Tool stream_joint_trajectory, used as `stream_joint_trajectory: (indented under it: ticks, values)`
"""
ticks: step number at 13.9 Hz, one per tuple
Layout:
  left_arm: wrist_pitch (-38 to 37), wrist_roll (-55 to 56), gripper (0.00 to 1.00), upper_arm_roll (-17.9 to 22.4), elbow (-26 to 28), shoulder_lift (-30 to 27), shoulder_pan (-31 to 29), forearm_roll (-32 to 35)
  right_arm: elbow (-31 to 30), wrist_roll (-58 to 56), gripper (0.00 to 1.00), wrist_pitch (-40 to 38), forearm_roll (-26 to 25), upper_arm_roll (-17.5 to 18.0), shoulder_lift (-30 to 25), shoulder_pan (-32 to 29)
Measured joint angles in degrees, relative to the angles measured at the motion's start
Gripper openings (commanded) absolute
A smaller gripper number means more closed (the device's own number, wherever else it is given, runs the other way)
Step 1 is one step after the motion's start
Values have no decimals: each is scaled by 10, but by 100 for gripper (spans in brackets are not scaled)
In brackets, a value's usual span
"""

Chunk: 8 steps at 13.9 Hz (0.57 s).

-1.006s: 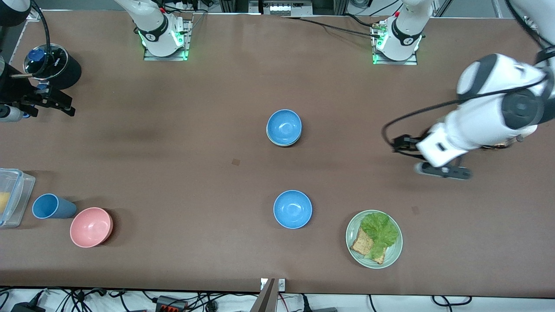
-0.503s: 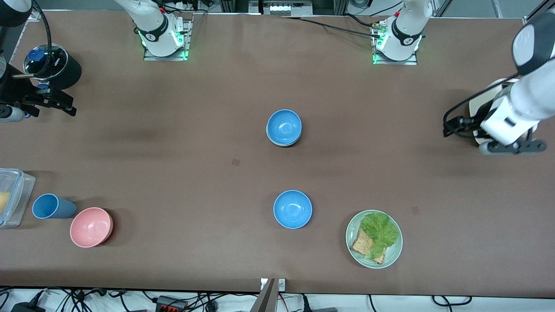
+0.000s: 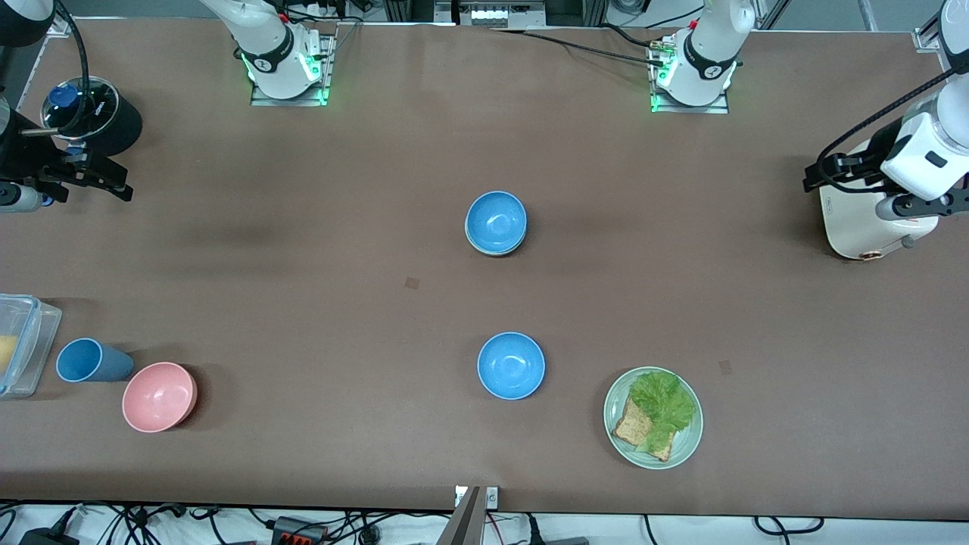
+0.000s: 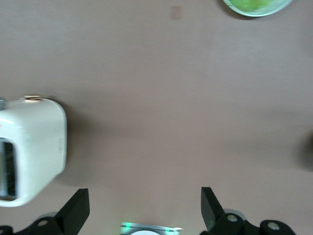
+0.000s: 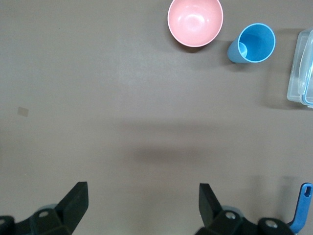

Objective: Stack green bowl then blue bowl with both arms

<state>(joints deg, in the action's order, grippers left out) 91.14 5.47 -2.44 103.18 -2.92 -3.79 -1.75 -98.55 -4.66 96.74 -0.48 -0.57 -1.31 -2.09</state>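
- Where mid-counter (image 3: 318, 250) was checked: blue bowl (image 3: 496, 221) found nested in green bowl (image 3: 493, 249), of which only a thin pale rim shows beneath the blue one, on the edge nearer the front camera.
- Second blue bowl (image 3: 511, 365) noted standing alone, upright, nearer the front camera than the stack and well apart from it.
- Green plate (image 3: 685, 446) with lettuce (image 3: 662, 405) and bread (image 3: 634, 428) logged beside that second bowl, toward the left arm's end of the counter.
- Left end effector (image 3: 920, 204) recorded up in the air over a white appliance (image 3: 852, 231) at the left arm's end of the counter; fingers (image 4: 78, 208) spread wide apart in the left wrist view, nothing between them.
- Right end effector (image 3: 83, 178) recorded at the right arm's end of the counter, beside a black canister (image 3: 113, 121); fingers (image 5: 76, 198) likewise wide apart in the right wrist view, holding nothing.
- Pink bowl (image 3: 159, 396) and darker blue cup (image 3: 91, 361) observed just beside one another near the right arm's end, nearer the front camera; cup standing upright.
- Clear container (image 3: 23, 344) noted at the counter's edge just beside the cup; contact between the two cannot be told.
- Neither end effector in contact with any bowl.
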Motion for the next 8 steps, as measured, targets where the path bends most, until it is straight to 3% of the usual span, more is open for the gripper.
stream_joint_trajectory:
  ticks: [4,8]
  values:
    - [65,0,100,-14,24,-23,9,-12,1,3,100,1,0,0,0,0]
    - [73,0,100,-22,45,-42,10,-12,6,5,100,3,0,0,0,-1]
